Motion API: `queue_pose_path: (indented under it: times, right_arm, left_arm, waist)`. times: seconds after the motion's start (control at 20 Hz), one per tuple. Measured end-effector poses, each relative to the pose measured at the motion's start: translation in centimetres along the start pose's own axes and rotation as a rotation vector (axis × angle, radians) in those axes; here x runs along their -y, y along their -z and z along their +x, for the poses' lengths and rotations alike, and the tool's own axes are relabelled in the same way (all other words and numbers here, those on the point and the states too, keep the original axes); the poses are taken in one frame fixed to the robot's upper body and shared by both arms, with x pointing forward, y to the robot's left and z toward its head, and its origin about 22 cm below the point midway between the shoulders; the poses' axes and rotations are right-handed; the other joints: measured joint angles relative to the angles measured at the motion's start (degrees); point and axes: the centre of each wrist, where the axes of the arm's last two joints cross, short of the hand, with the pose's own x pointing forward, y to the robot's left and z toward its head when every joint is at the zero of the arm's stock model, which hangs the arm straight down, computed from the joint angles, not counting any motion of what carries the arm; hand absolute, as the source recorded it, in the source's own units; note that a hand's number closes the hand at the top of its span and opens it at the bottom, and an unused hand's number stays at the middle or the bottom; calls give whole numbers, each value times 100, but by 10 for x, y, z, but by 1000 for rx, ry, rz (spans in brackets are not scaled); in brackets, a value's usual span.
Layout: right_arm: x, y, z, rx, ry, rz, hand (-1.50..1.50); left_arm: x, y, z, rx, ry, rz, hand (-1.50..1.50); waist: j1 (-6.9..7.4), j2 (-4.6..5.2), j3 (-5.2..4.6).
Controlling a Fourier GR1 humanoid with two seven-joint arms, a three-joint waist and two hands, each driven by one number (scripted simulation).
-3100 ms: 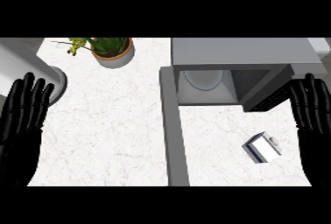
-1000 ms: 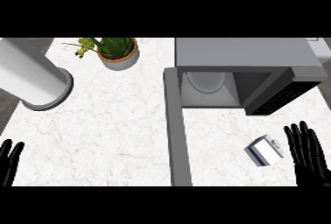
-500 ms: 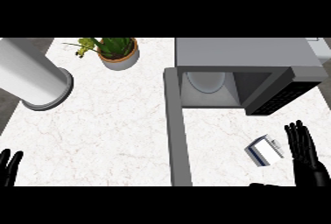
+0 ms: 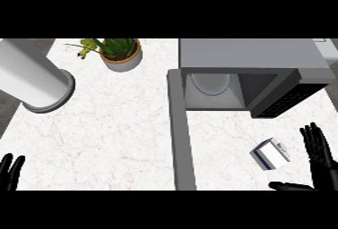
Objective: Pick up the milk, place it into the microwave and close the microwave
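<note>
1. R hand (image 4: 321,163): black, at lower right edge, fingers straight and pointing up, thumb out to the left; open, holding nothing.
2. Milk (image 4: 270,154): small boxy carton, white w/ blue side, tilted on counter just left of R hand, not touching.
3. L hand (image 4: 11,171): only fingertips at lower left edge, straight, nothing held.
4. Microwave (image 4: 254,67): grey box, door (image 4: 181,134) swung open, white plate (image 4: 211,83) inside.
5. Counter (image 4: 112,134): white marble, faint veins.
6. Potted plant (image 4: 119,53), grey cylinder (image 4: 33,82) upper left.

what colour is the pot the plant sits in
The plant pot is light grey with an orange rim, in the head view, at the counter's far edge.
</note>
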Motion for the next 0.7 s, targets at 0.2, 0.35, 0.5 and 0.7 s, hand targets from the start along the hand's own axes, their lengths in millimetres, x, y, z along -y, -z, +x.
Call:
queue_pose_path:
  times: [0.2,0.35,0.5,0.7]
  right_arm:
    - [4,2,-18,-32,-8,20,-150]
    - [1,4,-31,-51,-18,35,-150]
    - [2,4,-42,-68,-22,31,-150]
    - [8,6,-56,-84,-42,29,-150]
  left_arm:
    - [-2,-4,-3,1,-6,-3,-150]
    - [0,-4,-2,0,-6,1,-150]
    - [0,-5,-3,-2,-6,3,-150]
    - [1,-7,0,2,-6,-1,-150]
  waist:
    - [11,1,1]
    - [12,2,2]
    - [12,3,2]
    - [20,4,3]
